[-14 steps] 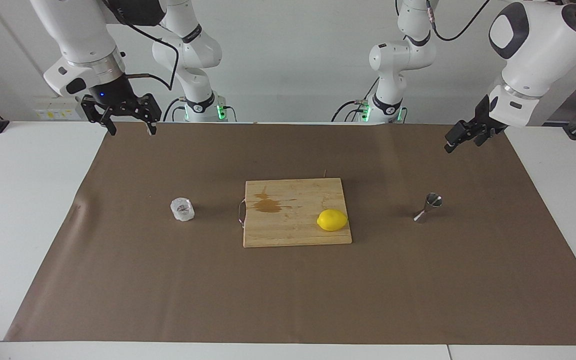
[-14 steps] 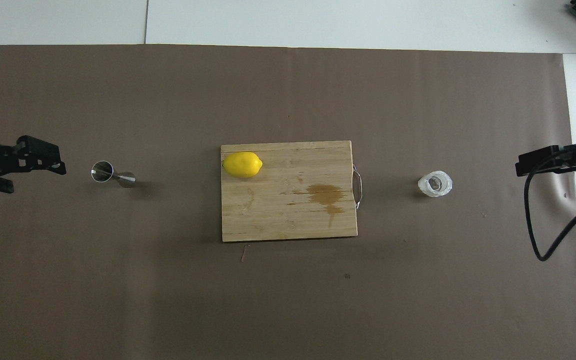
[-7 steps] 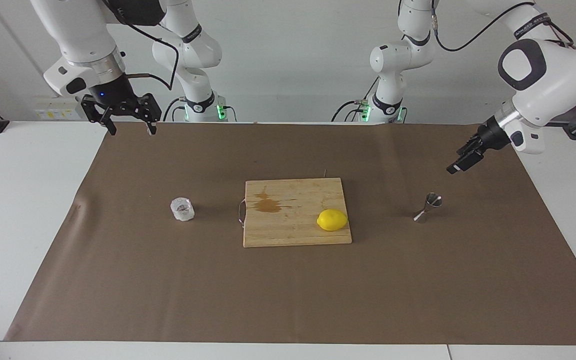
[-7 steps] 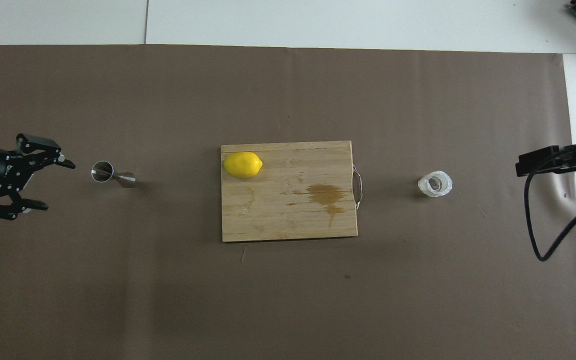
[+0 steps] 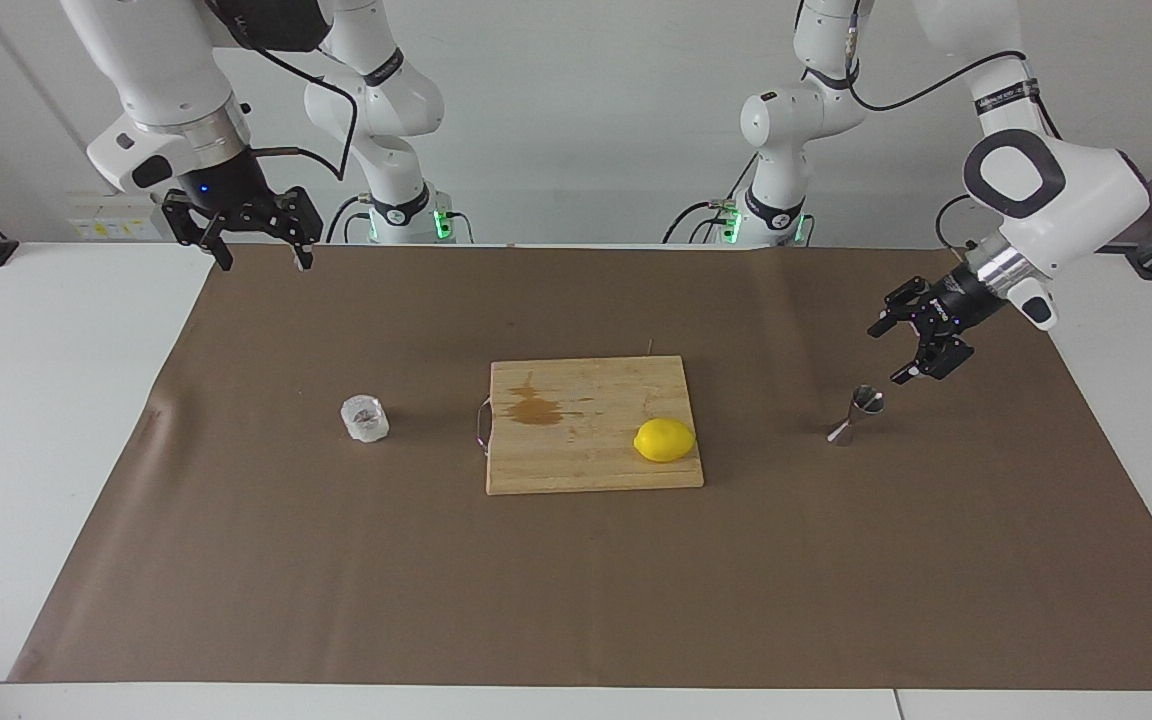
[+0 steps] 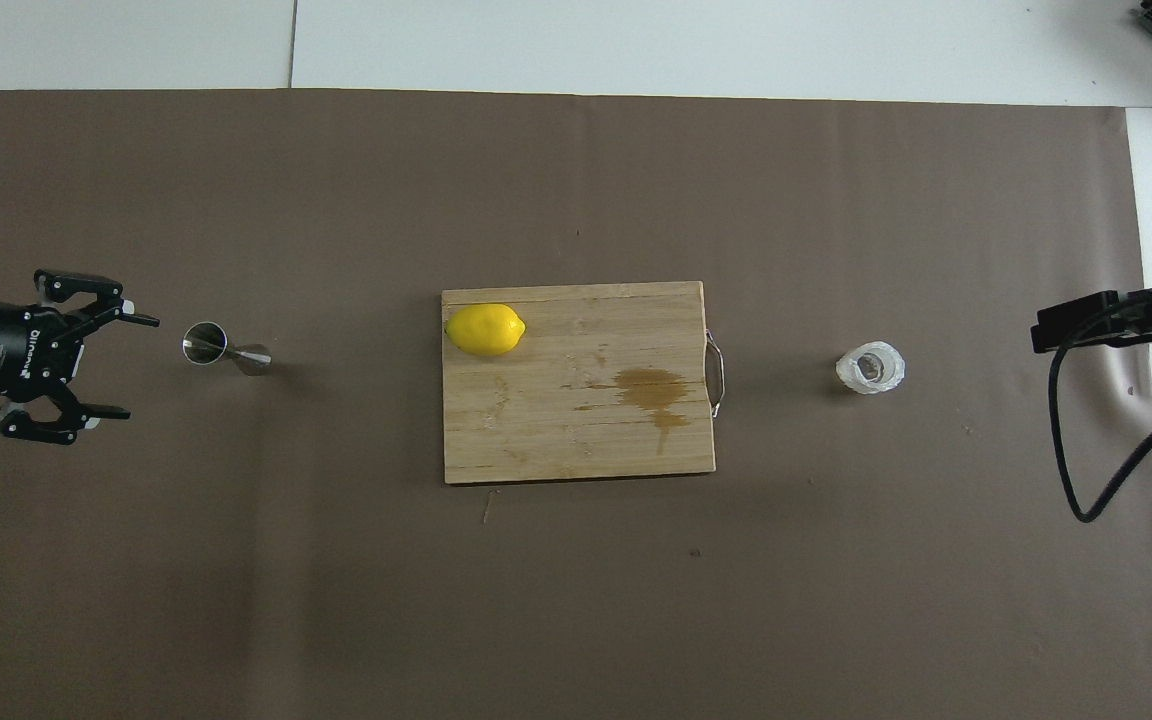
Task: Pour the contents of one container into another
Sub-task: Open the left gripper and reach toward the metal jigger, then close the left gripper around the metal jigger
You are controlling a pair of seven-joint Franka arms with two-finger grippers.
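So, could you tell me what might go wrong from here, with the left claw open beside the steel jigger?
1. The shiny steel hourglass jigger stands on a narrow base; a nudge from the open left claw could topple it.
2. The small clear textured glass cup sits toward the right arm's end, so a carry over the wooden cutting board may spill. The right claw waits open.
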